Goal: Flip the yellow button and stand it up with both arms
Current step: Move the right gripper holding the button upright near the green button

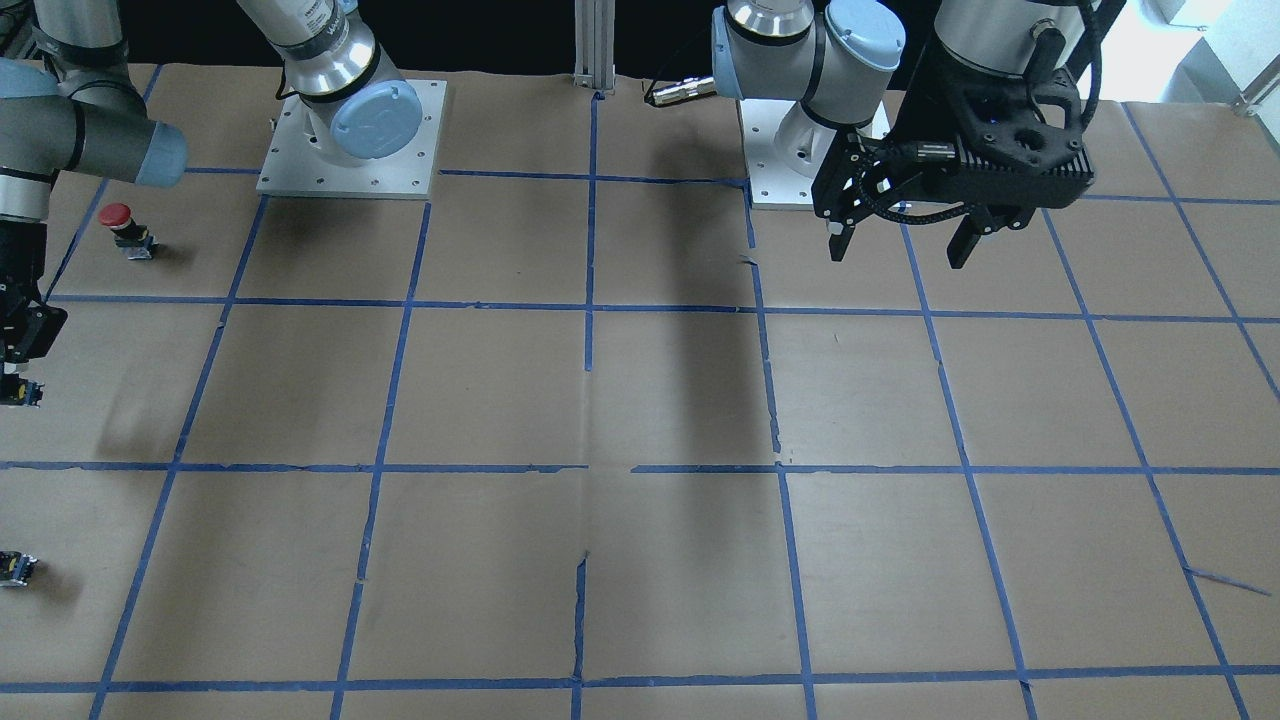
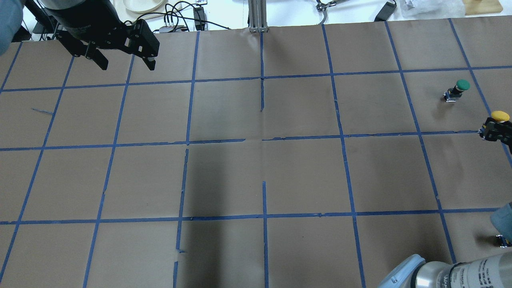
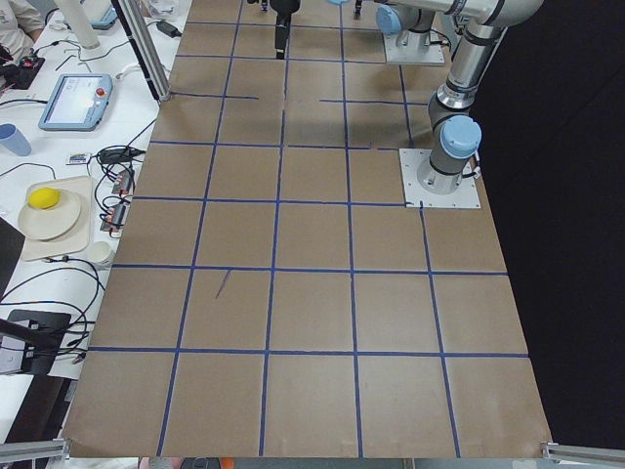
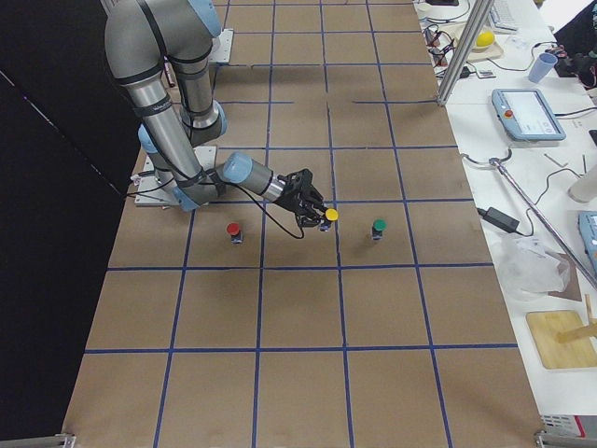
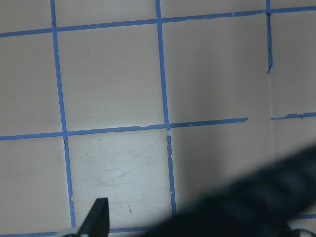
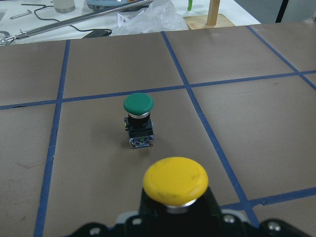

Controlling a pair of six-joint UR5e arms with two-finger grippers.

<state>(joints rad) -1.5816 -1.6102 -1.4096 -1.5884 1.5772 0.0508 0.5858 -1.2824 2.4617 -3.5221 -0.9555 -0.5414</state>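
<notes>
The desk point(image 2: 256, 176), papered brown and gridded with blue tape, carried everything. The right arm point(image 4: 159, 103) reached low over its right end, and the left arm point(image 1: 800, 60) hung above the far left squares. The left claw point(image 2: 126, 64) was spread wide, gripping nothing. The right claw point(image 4: 311, 207) was clamped on the black base of the yellow button point(image 6: 175, 180), cap up, near the desk's right edge; the base was held clear of the paper. The green button point(image 6: 138, 118) stood upright just beyond it. The red button point(image 4: 233, 230) stood on the other side, nearer the robot.
</notes>
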